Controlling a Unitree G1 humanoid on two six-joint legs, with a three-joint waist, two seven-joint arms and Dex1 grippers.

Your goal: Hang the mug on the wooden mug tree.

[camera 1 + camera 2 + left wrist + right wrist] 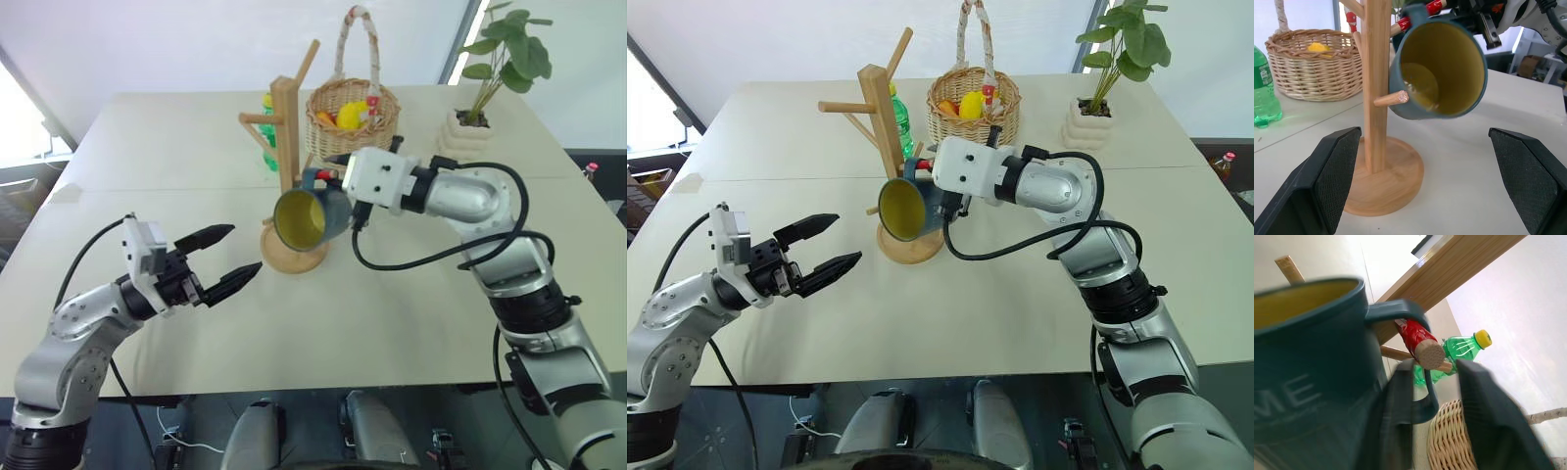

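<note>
One pale table (411, 294) carries everything, and the wooden mug tree (285, 127) is stood near its middle. Behind it, toward the far edge, a wicker basket (353, 113), a potted plant (490, 88) and a green bottle (903, 122) are placed. The mug (304, 217) is hung by its handle over the red-tipped peg (1418, 340), its mouth turned toward the near edge. The right claw (1435, 396) is parted around the handle; the left claw (227, 257) is held wide, empty, short of the tree's base.
</note>
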